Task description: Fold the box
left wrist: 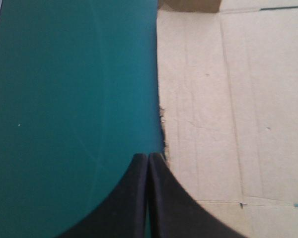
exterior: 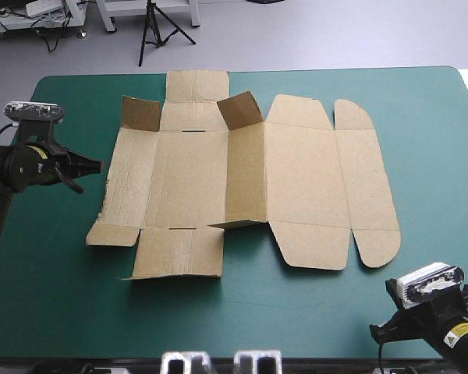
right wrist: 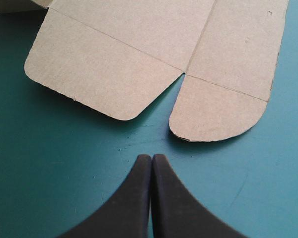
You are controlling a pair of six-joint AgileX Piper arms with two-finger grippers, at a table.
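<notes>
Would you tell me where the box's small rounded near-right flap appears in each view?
High view: small rounded flap at the box's near right corner.
Left wrist view: not in it.
Right wrist view: ahead of the right end effector.
Shared landmark: larger rounded flap beside it.

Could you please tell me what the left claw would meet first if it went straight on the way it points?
Most likely the ragged left edge of the box, just ahead of the shut left claw. Its height above the teal-green cover is unclear, so it might ride over the board.
</notes>
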